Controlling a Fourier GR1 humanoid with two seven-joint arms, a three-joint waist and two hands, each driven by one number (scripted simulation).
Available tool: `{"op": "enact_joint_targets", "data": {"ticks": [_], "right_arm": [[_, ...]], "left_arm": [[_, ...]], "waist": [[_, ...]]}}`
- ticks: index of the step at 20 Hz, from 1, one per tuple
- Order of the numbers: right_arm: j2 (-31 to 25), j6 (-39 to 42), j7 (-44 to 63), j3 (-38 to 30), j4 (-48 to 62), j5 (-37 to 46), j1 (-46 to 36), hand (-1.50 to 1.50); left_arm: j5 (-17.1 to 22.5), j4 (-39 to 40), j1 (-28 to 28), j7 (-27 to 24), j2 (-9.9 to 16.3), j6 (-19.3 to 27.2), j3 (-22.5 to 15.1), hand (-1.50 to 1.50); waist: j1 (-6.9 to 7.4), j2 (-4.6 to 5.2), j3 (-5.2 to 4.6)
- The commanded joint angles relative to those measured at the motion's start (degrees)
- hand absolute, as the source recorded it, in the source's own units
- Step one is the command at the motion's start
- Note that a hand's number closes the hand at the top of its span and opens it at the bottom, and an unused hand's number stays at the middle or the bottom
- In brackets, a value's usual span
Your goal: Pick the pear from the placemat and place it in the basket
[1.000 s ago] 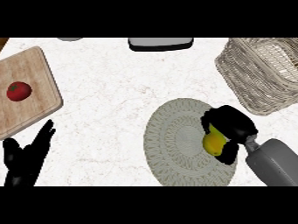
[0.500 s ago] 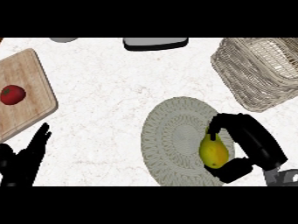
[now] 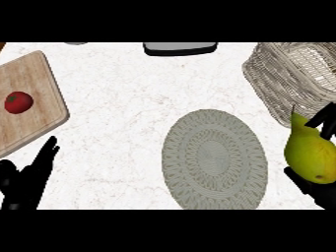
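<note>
A yellow-green pear [image 3: 312, 154] hangs at the right edge, held up off the round grey placemat [image 3: 214, 159]. My right hand [image 3: 335, 192] is curled round it: the palm lies under the pear and the fingers [image 3: 335, 119] wrap over its far side. The pear is to the right of the placemat and just below the near corner of the wicker basket [image 3: 301, 78]. Nothing lies on the placemat. My left hand [image 3: 26, 178] rests open at the lower left, fingers pointing up.
A wooden cutting board [image 3: 21, 101] with a red tomato [image 3: 17, 101] on it lies at the left. A dark grey object [image 3: 180, 47] sits at the counter's far edge.
My right hand has lifted the pear off the placemat and carried it right, toward the basket. The view has barely shifted, so the placemat sits in about the same place. The left hand kept still.
</note>
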Motion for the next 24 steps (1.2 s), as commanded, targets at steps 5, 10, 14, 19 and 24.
{"op": "enact_joint_targets", "data": {"ticks": [5,10,14,19,24], "right_arm": [[-10.8,3.5,17.0,-19.7,2.5,-16.4,-13.4,1.50],[-18.4,8.0,17.8,-25.2,14.5,-21.4,-19.3,1.50],[-21.3,10.0,14.4,-23.6,24.0,-18.5,-22.9,1.50],[-21.7,11.1,7.1,-20.0,32.5,-13.0,-25.0,1.50],[-18.5,7.9,2.8,-16.0,39.2,-8.2,-28.2,1.50]], "left_arm": [[-1.9,5.3,-0.1,2.4,-2.9,0.1,-3.5,0.00],[-1.7,5.0,-0.8,3.7,-2.4,-1.0,-3.1,0.00],[-2.1,3.8,-1.2,5.0,-2.7,-1.4,-3.8,0.00],[-1.9,6.7,-2.5,4.1,-2.7,-2.4,-2.3,0.00],[-3.4,5.8,-1.5,3.1,-4.1,-2.0,-3.4,0.00]], "waist": [[2.56,1.04,-0.84],[3.71,1.22,-0.72],[4.99,1.52,-0.68],[5.29,1.73,-0.68],[5.50,1.61,-0.68]]}}
